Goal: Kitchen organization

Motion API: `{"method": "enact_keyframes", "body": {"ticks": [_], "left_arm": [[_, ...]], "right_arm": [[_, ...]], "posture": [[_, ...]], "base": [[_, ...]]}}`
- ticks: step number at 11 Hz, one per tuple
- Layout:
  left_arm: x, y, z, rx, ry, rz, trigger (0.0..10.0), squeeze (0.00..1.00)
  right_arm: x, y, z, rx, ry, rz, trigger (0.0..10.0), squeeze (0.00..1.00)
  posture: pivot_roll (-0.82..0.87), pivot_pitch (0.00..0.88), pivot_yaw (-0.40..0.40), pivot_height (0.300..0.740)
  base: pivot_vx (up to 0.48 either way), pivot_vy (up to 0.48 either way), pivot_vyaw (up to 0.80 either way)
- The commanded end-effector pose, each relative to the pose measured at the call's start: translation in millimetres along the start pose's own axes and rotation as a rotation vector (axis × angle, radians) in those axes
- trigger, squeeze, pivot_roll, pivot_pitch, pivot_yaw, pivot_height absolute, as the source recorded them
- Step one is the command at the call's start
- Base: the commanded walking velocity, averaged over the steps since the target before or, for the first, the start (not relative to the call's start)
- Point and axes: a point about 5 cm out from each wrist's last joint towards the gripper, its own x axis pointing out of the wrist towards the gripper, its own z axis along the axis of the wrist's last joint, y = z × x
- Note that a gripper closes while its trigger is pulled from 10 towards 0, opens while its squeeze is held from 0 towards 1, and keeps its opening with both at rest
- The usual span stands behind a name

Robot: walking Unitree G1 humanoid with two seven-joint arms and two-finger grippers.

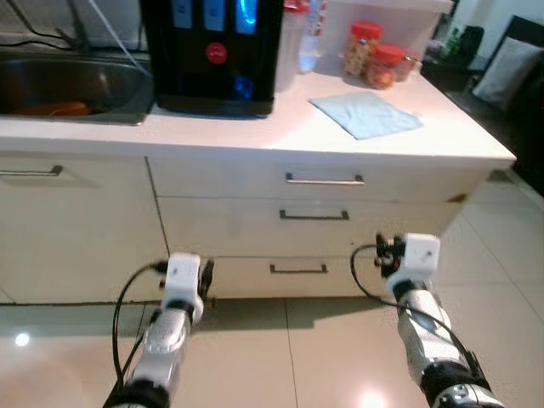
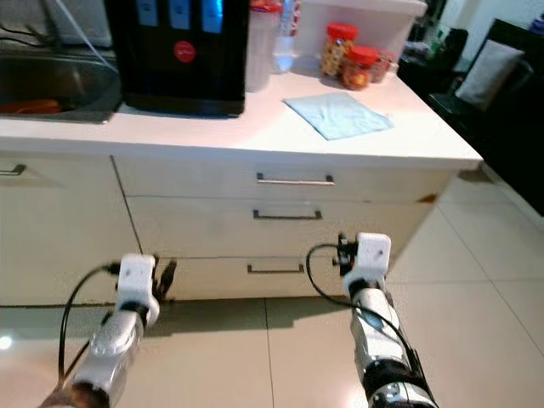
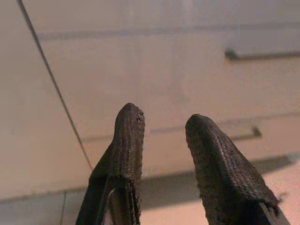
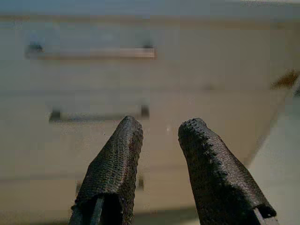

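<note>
Both grippers, the left gripper [image 3: 161, 126] and the right gripper [image 4: 159, 129], are hanging low before the drawers [image 1: 314, 217], fingers slightly parted and holding nothing. Up on the bench [image 1: 255, 127], a blue cloth [image 1: 365, 113] is lying near the front right edge, two red-lidded jars [image 1: 372, 55] are standing behind it, and a black dispenser [image 1: 212, 51] is sitting beside the sink [image 1: 68, 85].

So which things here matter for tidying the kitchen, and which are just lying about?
For the job:
- blue cloth on the counter
- two red-lidded jars
- three drawers
- left end effector and right end effector, both open, facing the drawers

Just there:
- black dispenser
- sink
</note>
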Motion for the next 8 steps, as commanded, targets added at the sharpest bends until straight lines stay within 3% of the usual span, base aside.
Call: {"method": "enact_keyframes", "body": {"ticks": [1,4,6,8], "left_arm": [[-3.0,-1.9,-9,0.010,0.044,-0.019,10.0,0.00],[-13.6,-2.8,-36,-0.004,0.191,-0.034,10.0,0.00],[-25.7,0.6,-55,-0.021,0.285,-0.015,10.0,0.00],[-34.3,3.7,-67,-0.040,0.342,0.000,10.0,0.00]], "right_arm": [[-2.2,-3.3,-8,0.006,0.052,0.000,10.0,0.00],[-15.8,-7.9,-38,0.031,0.219,-0.019,10.0,0.00],[-34.8,-9.8,-67,0.023,0.387,0.002,10.0,0.00],[-49.6,-11.0,-83,0.018,0.470,0.014,10.0,0.00]], "posture": [[0.18,0.013,-0.057,0.740],[0.17,0.011,-0.054,0.740],[0.18,0.010,-0.054,0.740],[0.18,0.008,-0.055,0.740]], "base": [[0.000,0.000,0.00],[0.000,0.000,0.00],[0.000,0.000,0.00],[0.000,0.000,0.00]]}}
